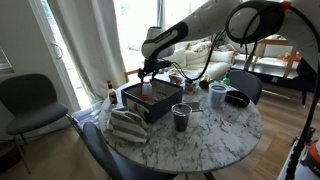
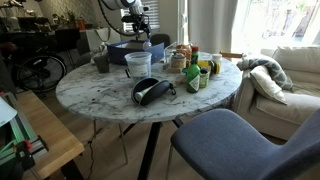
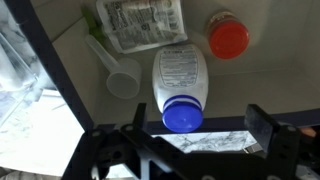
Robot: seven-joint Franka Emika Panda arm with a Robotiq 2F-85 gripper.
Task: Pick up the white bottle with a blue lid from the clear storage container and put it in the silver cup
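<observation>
white bottle (image 3: 182, 85): standing upright in bin (image 1: 140, 108), blue lid pointing at gripper (image 3: 198, 135) | crowding it: scoop (image 3: 120, 75), packet (image 3: 140, 22), red-capped jar (image 3: 228, 38) | fingers: hovering above, spread wide, gripping nothing | silver cup (image 1: 218, 95): standing outside, past dark cup (image 1: 181, 117)

The white arm (image 1: 195, 28) comes in from the upper right in an exterior view and stretches nearly level above the desk (image 1: 215, 135). At its far end it bends sharply down, so the dark hand (image 1: 147, 72) points straight at the desk, hanging low near the edge farthest from the arm's base. In the wrist view the two dark fingers (image 3: 268, 135) stand wide apart, with nothing gripped between them.
</observation>
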